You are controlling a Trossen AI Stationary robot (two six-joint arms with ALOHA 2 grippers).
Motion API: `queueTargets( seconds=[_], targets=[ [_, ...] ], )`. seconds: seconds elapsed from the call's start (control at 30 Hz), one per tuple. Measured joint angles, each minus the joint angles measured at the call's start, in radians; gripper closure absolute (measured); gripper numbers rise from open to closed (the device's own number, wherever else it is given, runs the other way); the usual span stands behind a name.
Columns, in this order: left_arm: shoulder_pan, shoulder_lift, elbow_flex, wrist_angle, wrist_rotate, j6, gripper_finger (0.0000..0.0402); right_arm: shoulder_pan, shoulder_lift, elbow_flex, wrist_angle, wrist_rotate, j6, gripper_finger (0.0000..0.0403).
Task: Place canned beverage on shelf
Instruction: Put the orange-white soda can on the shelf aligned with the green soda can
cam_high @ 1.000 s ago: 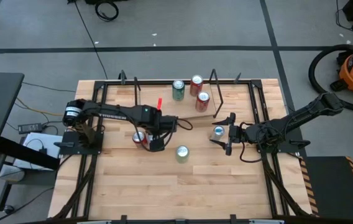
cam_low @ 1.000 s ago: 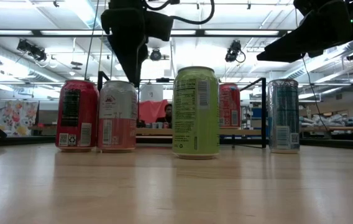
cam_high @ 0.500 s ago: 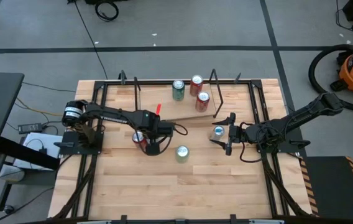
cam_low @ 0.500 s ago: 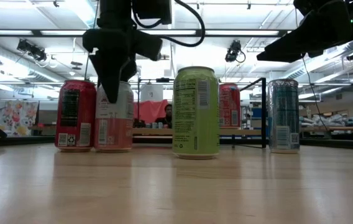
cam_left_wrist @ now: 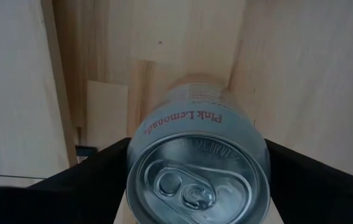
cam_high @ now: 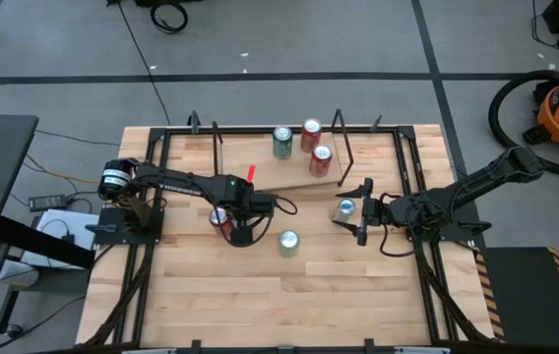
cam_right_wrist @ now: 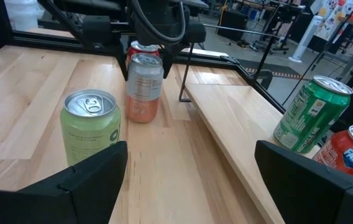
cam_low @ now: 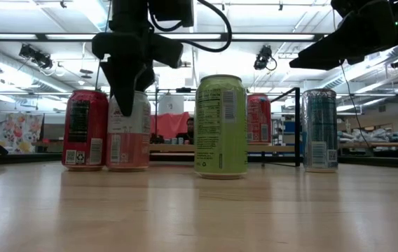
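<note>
- Left gripper positioned directly above the pink lemonade can, fingers spread to either side of the can top; contact with the can wall cannot be told.
- Seen from the left wrist: pink lemonade can centred between the two dark fingers, lid and pull tab facing the camera, standing upright on the tabletop.
- Red can standing just beside the pink lemonade can, on the side away from the light green can.
- Light green can upright on the tabletop, near the left gripper, between the two grippers and toward the table's front edge.
- Right gripper well above the tabletop, fingers spread wide, holding nothing; silver-blue can upright just beside its fingertips.
- Shelf beyond both grippers toward the table's far edge, black rod uprights at each end.
- On or at the shelf: dark green can, and two red cans close together beside it.
- Seen from the right wrist: shelf plank running ahead of the fingers, dark green can and a red Fanta can on it; light green can and pink lemonade can on the tabletop beside the plank.
</note>
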Motion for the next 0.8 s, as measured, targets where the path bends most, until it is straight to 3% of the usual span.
queueTargets(
  seconds=[0.33, 0.6, 0.8],
  targets=[
    [0.000, 0.003, 0.013, -0.006, 0.004, 0.020, 0.0089, 0.000, 0.000, 0.000, 0.005, 0.000, 0.000, 0.0039],
    [0.010, 0.006, 0.152, -0.010, 0.011, 0.079, 0.0089, 0.000, 0.000, 0.000, 0.005, 0.000, 0.000, 0.0039],
    [0.088, 0.005, 0.238, 0.009, 0.000, 0.136, 0.0089, 0.000, 0.000, 0.000, 0.005, 0.000, 0.000, 0.0039]
  ],
)
